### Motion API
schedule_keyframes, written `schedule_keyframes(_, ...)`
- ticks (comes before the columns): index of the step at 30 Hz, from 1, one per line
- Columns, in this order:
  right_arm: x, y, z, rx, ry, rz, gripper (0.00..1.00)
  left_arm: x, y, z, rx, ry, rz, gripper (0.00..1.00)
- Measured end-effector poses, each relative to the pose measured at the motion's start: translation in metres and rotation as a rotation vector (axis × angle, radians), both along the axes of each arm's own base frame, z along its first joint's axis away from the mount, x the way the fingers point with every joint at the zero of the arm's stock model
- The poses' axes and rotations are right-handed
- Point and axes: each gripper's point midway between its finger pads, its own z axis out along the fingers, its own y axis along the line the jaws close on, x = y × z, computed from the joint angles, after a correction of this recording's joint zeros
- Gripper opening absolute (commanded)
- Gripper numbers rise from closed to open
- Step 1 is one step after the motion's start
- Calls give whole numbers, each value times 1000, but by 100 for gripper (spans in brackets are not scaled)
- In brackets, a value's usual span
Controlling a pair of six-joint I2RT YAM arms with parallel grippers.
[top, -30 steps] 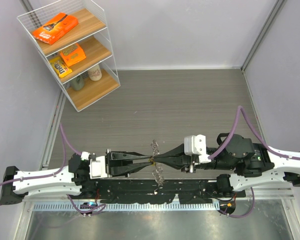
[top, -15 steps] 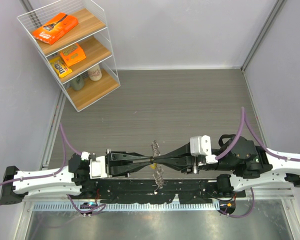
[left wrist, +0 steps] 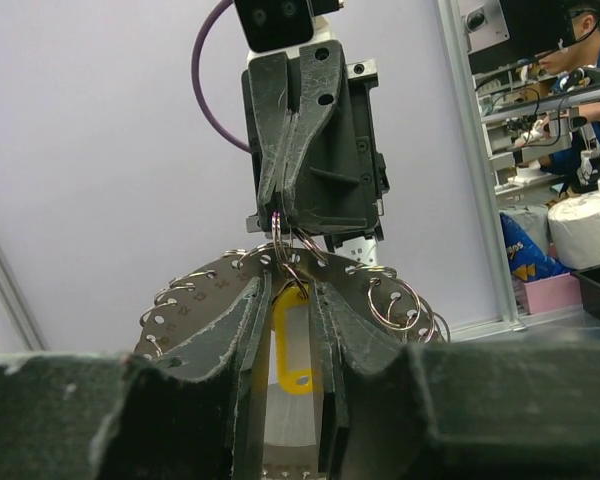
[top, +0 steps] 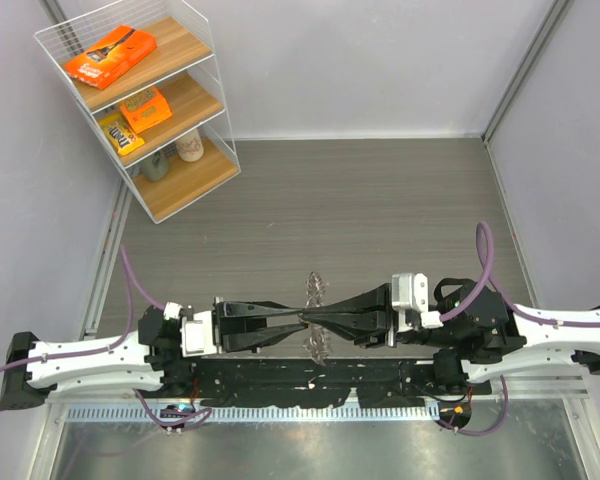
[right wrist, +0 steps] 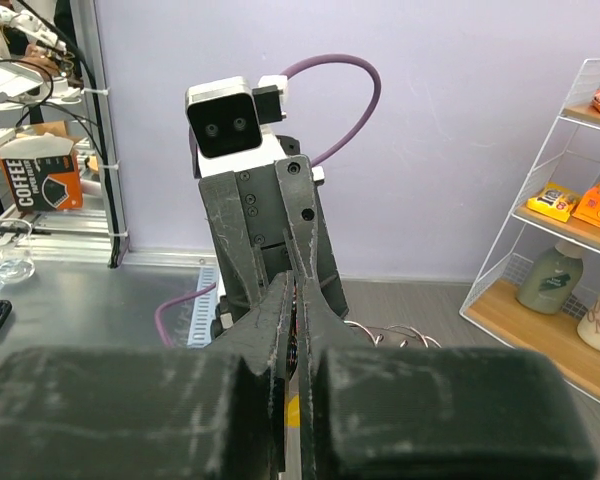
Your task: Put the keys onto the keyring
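Observation:
The keyring [top: 317, 346], a round metal disc with split rings around its rim, hangs between both grippers near the table's front edge. In the left wrist view it shows as a single numbered metal plate with small split rings [left wrist: 195, 300]. My left gripper [top: 301, 320] and right gripper [top: 313, 320] meet tip to tip on it. My left gripper [left wrist: 292, 285] is almost shut on the disc, and a yellow tag-shaped piece [left wrist: 290, 350] hangs between its fingers. My right gripper [right wrist: 300, 290] is pinched on a thin ring of the disc. I cannot make out the silvery key.
A wire shelf rack [top: 140, 100] with snack packs and bottles stands at the far left. A black rail [top: 310, 378] runs along the front edge under the grippers. Grey walls close in the table on both sides and at the back.
My right wrist has rolled a little, its fingertips still at the disc. The disc is still between the grippers. The left arm has stayed still.

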Motion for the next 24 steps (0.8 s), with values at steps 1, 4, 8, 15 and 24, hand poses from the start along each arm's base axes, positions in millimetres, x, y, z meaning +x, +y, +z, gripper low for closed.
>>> schedule_keyframes(1,0,0,0,4,1,-1,6,0,0,0,0,0,0,29)
schedule_keyframes(4,0,-2,1,16,2,-2,6,0,1,0,0,2,-2,33)
schedule_keyframes(8,1,-4,3,29,4,-4,6,-2,1,0,4,3,-12,33)
schedule_keyframes(15,0,-5,5,35,6,-2,6,-4,-3,10,28,22,-36,35)
schedule_keyframes(24,0,-5,3,30,6,-2,6,-5,-5,6,58,42,-50,36)
